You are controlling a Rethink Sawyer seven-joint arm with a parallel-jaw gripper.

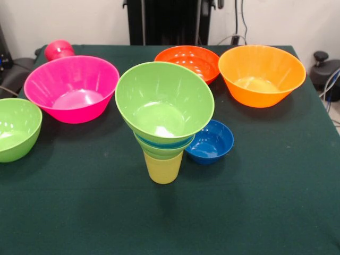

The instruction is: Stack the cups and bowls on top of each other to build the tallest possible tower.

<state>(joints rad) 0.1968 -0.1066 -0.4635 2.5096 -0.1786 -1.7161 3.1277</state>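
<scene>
At mid-table the tower (163, 125) stands on its yellow cup (162, 168) with the top green bowl (164, 102) tilted, so seat your next piece, perhaps the pink bowl (71, 88), squarely and gently, though the gripper is out of sight.

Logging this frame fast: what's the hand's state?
Hand: not in view; only the dark pedestal shows behind the table, so its state cannot be told.
</scene>
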